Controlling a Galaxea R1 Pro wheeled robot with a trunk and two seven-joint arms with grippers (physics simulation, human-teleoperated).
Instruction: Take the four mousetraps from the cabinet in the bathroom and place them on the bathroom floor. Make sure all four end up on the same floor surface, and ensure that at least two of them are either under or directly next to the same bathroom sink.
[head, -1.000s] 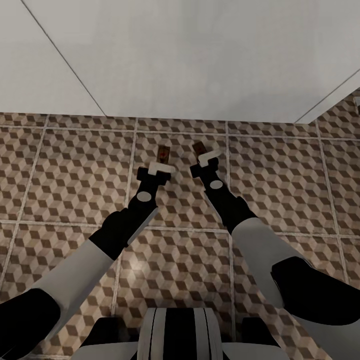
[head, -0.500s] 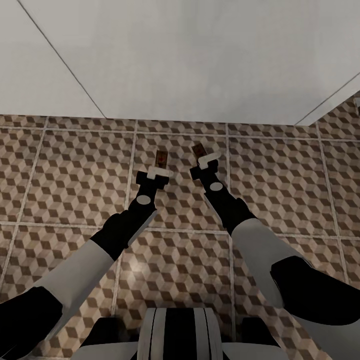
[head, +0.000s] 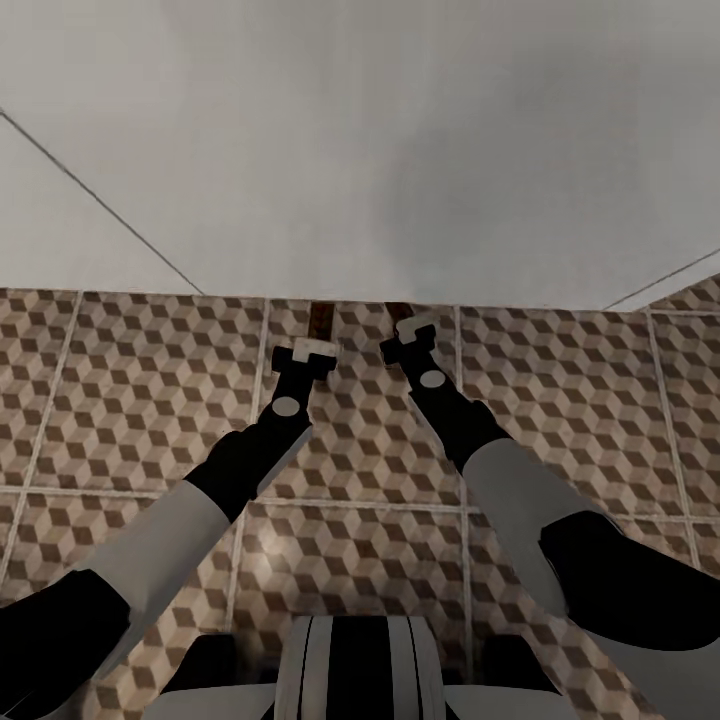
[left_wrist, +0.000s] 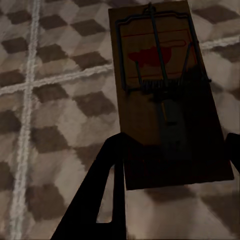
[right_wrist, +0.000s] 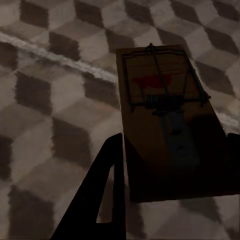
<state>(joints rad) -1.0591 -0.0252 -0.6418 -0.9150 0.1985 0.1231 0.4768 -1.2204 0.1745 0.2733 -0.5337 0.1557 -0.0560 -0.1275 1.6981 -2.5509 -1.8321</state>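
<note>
Left gripper (head: 305, 352) and right gripper (head: 410, 338) reach forward side by side over the bathroom floor (head: 150, 400), each clamped on the near end of 1 mousetrap. In the head view both arms run from the near corners toward the middle, white sleeves first, then black forearms.

Left wrist view: the left mousetrap (left_wrist: 165, 95) is a dark brown plate with a wire bar, a spring coil and a red mark on its far half. Its near end sits between the 2 black fingers (left_wrist: 105, 195), which press against its edges. The cube-pattern tiles and 2 crossing pale grout lines lie beneath it. I cannot tell whether the plate touches the tiles.

Right wrist view: the right mousetrap (right_wrist: 170, 125) shows the same build, near end held between the dark fingers (right_wrist: 100, 200). 1 grout line passes behind it on the floor.

Head view, farther out: the left trap shows as a thin brown strip (head: 320, 318) just beyond its gripper, the right one (head: 400, 311) likewise. Both far ends meet the lower edge of a broad white surface (head: 400, 150) that covers the far half of the scene.
</note>
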